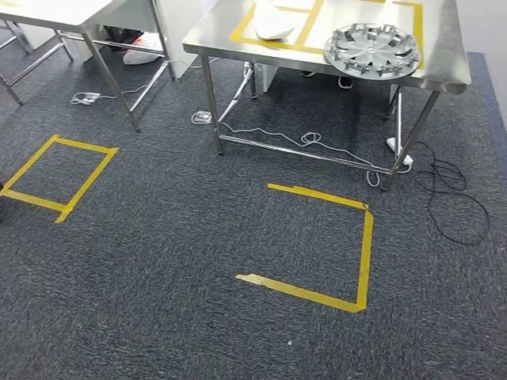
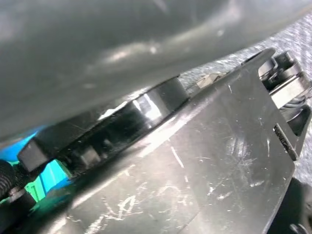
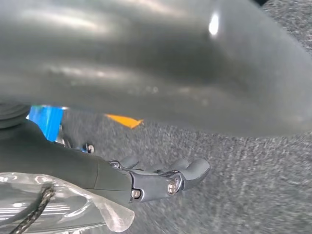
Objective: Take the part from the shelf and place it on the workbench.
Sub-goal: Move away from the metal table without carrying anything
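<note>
1 silver wheel-cover part (image 1: 371, 50) lies on the steel desk (image 1: 442, 67), near its right end. The right hand (image 3: 162, 178) seems empty, fingers extended; the left hand's state I cannot tell.

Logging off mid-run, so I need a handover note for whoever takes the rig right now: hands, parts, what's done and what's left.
Left hand: close under a large smooth grey surface; grip cannot be judged.
Right hand: fingers stretched flat over carpet, a similar grey surface close by; contact unclear.
Workbench lies ahead. A silver wheel cover sits on it, with a white part inside the yellow tape.
Done: those two are on the bench.
Left: check whether the hands carry a part. If so, probably step to the workbench and set it down.
</note>
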You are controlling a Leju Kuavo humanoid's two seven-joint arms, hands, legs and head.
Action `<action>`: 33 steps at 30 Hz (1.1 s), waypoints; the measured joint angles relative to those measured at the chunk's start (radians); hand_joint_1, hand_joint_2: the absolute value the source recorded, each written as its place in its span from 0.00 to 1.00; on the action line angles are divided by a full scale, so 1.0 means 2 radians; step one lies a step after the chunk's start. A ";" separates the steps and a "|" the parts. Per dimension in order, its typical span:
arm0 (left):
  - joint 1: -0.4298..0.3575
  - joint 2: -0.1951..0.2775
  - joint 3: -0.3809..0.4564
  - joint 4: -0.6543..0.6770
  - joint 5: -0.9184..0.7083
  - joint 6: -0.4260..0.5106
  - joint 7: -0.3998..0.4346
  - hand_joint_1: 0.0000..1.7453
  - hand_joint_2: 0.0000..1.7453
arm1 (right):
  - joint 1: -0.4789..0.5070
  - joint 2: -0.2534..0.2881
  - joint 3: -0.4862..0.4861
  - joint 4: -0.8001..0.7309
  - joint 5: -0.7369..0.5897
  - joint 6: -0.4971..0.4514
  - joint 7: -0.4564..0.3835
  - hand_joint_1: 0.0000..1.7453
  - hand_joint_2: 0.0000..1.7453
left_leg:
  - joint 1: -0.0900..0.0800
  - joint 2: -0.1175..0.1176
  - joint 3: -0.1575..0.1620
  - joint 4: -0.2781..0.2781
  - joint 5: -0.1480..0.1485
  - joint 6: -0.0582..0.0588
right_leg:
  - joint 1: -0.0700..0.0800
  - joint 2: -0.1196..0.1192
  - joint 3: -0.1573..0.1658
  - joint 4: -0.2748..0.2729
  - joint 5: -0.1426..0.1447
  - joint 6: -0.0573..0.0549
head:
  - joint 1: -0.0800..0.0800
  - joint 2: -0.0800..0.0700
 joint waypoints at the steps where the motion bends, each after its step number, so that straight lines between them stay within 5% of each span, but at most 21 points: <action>1: 0.001 0.000 0.000 0.000 0.000 0.000 0.000 0.00 0.00 | 0.000 0.000 0.003 0.000 0.003 -0.001 0.000 0.00 0.00 | 0.001 0.004 0.015 -0.028 0.016 0.000 | 0.000 -0.007 0.001 0.000 -0.001 0.001 | 0.000 0.000; 4: 0.000 0.000 0.000 0.000 -0.001 0.001 0.001 0.00 0.00 | -0.002 0.000 0.009 0.000 0.009 -0.001 0.000 0.00 0.00 | -0.002 0.032 0.066 -0.123 0.047 0.007 | 0.002 -0.023 0.003 0.000 -0.005 0.007 | 0.000 0.000; 5: -0.001 0.000 0.000 0.000 -0.001 0.002 0.001 0.00 0.00 | -0.002 0.000 0.011 0.000 0.010 -0.001 0.000 0.00 0.00 | -0.004 0.037 0.071 -0.133 0.046 0.010 | 0.004 -0.027 0.004 0.000 -0.007 0.011 | 0.000 0.000; 7: 0.000 0.000 0.000 0.000 -0.001 0.002 0.001 0.00 0.00 | -0.004 0.000 0.014 0.000 0.012 -0.001 0.001 0.00 0.00 | -0.006 0.029 0.070 -0.134 0.045 0.017 | 0.004 -0.036 0.009 -0.002 -0.009 0.017 | 0.001 0.000; 8: 0.000 0.000 0.000 0.000 -0.001 0.002 0.001 0.00 0.00 | -0.005 0.000 0.016 0.000 0.012 -0.001 0.001 0.00 0.00 | -0.005 0.023 0.070 -0.136 0.046 0.020 | 0.003 -0.033 0.010 0.000 -0.012 0.020 | 0.001 0.000; 10: 0.000 -0.001 0.000 0.000 -0.001 0.003 0.001 0.00 0.00 | -0.005 0.000 0.017 0.000 0.013 -0.001 0.001 0.00 0.00 | -0.003 0.012 0.071 -0.138 0.049 0.027 | 0.001 -0.007 -0.002 0.028 -0.031 0.024 | 0.003 0.000; 12: -0.001 -0.002 0.000 0.000 -0.003 0.003 0.001 0.00 0.00 | -0.003 0.000 0.018 0.000 0.014 -0.001 0.002 0.00 0.00 | -0.003 0.000 0.070 -0.139 0.050 0.030 | 0.001 0.020 -0.036 0.097 -0.064 0.025 | 0.004 0.000; 14: -0.001 -0.003 0.000 0.000 -0.007 0.003 0.003 0.00 0.00 | -0.001 -0.002 0.019 0.000 0.016 0.001 0.006 0.00 0.00 | -0.005 -0.015 0.070 -0.139 0.050 0.031 | 0.001 0.026 -0.066 0.148 -0.076 0.024 | 0.004 0.000; 16: -0.001 -0.004 -0.001 0.000 -0.013 0.003 0.007 0.00 0.00 | 0.001 -0.005 0.019 0.000 0.018 0.005 0.008 0.00 0.00 | -0.007 -0.030 0.071 -0.138 0.050 0.031 | 0.001 0.029 -0.063 0.125 -0.047 0.021 | 0.004 0.000; 19: -0.003 -0.007 -0.002 0.000 -0.018 0.005 0.010 0.00 0.00 | 0.001 -0.008 0.020 0.000 0.020 0.010 0.012 0.00 0.00 | -0.008 -0.050 0.071 -0.137 0.050 0.029 | 0.000 0.061 -0.026 0.028 0.001 0.016 | 0.004 0.000; 21: -0.005 -0.008 -0.002 0.000 -0.020 0.007 0.010 0.00 0.00 | 0.001 -0.008 0.021 0.000 0.024 0.013 0.017 0.00 0.00 | -0.006 -0.061 0.068 -0.135 0.051 0.023 | 0.000 0.072 -0.016 0.010 0.002 0.013 | 0.003 0.000; 26: -0.004 -0.008 -0.002 0.000 -0.022 0.007 0.010 0.00 0.00 | 0.000 -0.008 0.024 0.000 0.030 0.019 0.022 0.00 0.00 | -0.003 -0.073 0.064 -0.136 0.054 0.016 | 0.003 0.062 -0.013 0.009 0.003 0.009 | 0.004 0.000; 28: -0.004 -0.007 -0.002 0.000 -0.022 0.007 0.010 0.00 0.00 | 0.000 -0.008 0.026 0.000 0.033 0.021 0.023 0.00 0.00 | -0.004 -0.070 0.064 -0.134 0.052 0.015 | 0.000 0.056 -0.011 0.006 0.005 0.007 | 0.004 0.000; 31: -0.004 -0.005 -0.002 0.000 -0.021 0.007 0.011 0.00 0.00 | 0.003 -0.007 0.038 0.001 0.051 0.028 0.031 0.00 0.00 | -0.002 -0.017 0.021 -0.042 0.012 0.005 | 0.000 0.016 -0.006 0.003 0.003 0.000 | -0.001 0.000; 32: -0.003 -0.004 -0.002 0.000 -0.020 0.007 0.011 0.00 0.00 | 0.004 -0.005 0.043 0.002 0.059 0.030 0.035 0.00 0.00 | 0.000 0.000 0.014 -0.025 0.008 0.002 | 0.000 0.001 -0.004 0.003 0.001 -0.001 | -0.003 0.000; 33: -0.002 -0.003 -0.002 0.000 -0.018 0.007 0.011 0.00 0.00 | 0.004 -0.004 0.048 0.002 0.066 0.032 0.037 0.00 0.00 | 0.002 0.008 0.025 -0.044 0.022 0.001 | 0.000 -0.011 -0.002 0.003 -0.001 0.000 | -0.003 0.000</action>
